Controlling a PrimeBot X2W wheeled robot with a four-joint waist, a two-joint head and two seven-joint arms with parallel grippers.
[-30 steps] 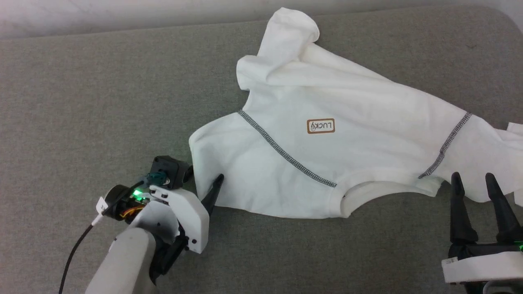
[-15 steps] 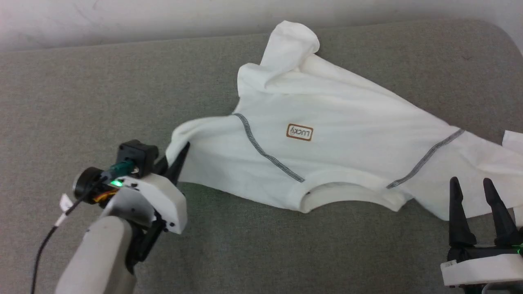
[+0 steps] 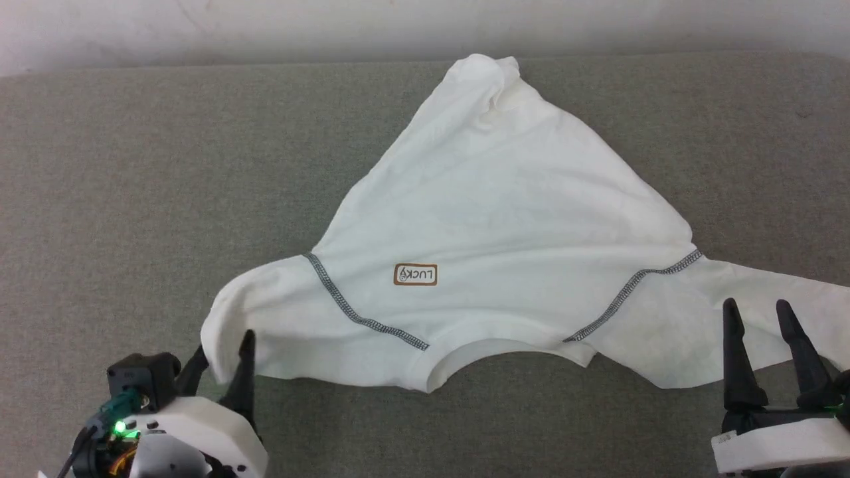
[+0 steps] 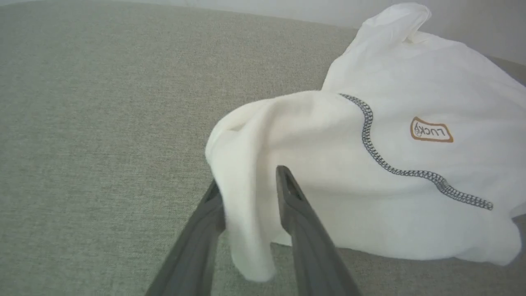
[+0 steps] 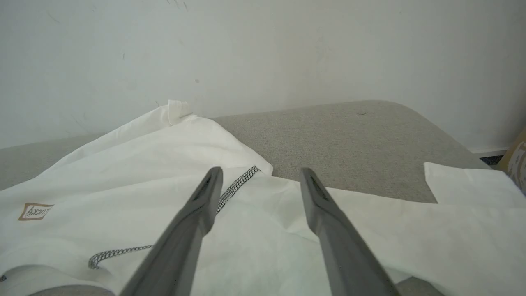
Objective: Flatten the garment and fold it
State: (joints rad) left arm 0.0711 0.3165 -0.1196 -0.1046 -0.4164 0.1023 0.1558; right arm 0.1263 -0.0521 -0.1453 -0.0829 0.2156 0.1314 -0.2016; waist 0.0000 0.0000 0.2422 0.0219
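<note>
Between the fingers of the left gripper (image 4: pixel 248 177): a bunched fold of the garment (image 3: pixel 505 219), at its sleeve end, is sitting and draping down past both fingers. They are standing partly apart, and I cannot tell whether they are pinching the cloth or merely straddling it.
Right gripper (image 3: pixel 757 304): it is hovering with fingers spread wide and nothing between them, well above the garment's other sleeve.
Garment: it is lying chest-up on the table (image 3: pixel 133 199), stretching from the left gripper across to beyond the right gripper. Its collar is facing both, and its hem is bunching to a point far ahead of them.
Risk, left: if the fingers are loosening, the raised fold is likely slumping into a lump and leaving the sleeve crumpled. If they are gripping and pulling, the body is likely dragging sideways and wrinkling.
Risk, right: closing lower down could be catching two layers at once, since the sleeve is lying creased beneath the fingers.
Count: one garment, two grippers, two zigzag seams (image 3: pixel 362 318), one "LUCKY" patch (image 3: pixel 415 274).
</note>
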